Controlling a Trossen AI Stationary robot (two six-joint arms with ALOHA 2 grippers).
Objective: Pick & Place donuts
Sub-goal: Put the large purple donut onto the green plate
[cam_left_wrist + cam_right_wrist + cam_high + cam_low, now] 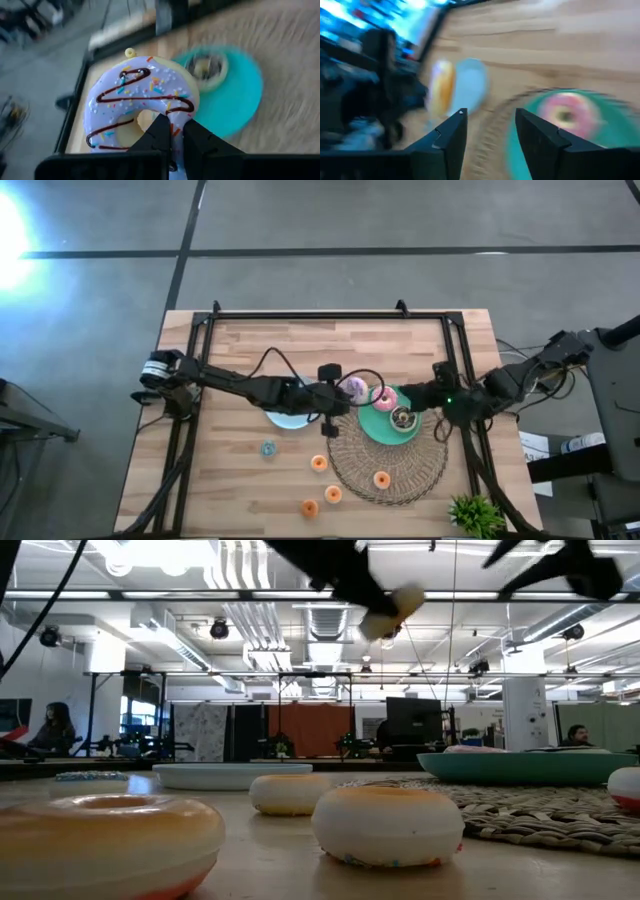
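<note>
My left gripper [337, 397] is shut on the lilac donut [142, 100], which has brown drizzle and sprinkles, and holds it in the air between the light-blue plate [288, 418] and the green plate [392, 423]. The pink donut [383, 398] and the dark brown donut [404, 418] lie flat on the green plate. My right gripper [490, 135] is open and hovers at the green plate's far right side, touching nothing. The teal mini donut [268, 448] and several orange mini donuts [319, 464] lie on the table and on the wicker mat [400, 465]. My left gripper pinches the lilac donut between its two fingers [161, 131] on the stretch of ring [176, 122] beside the hole, on the side nearest the wrist. The fingers themselves cover the exact place. The donut is lifted clear, high above the table [395, 608].
The green plate sits on the wicker mat's far edge, and one orange mini donut [381, 479] lies on the mat. A small green plant [476, 512] stands at the table's near right corner. A black frame [330, 313] runs along the far edge.
</note>
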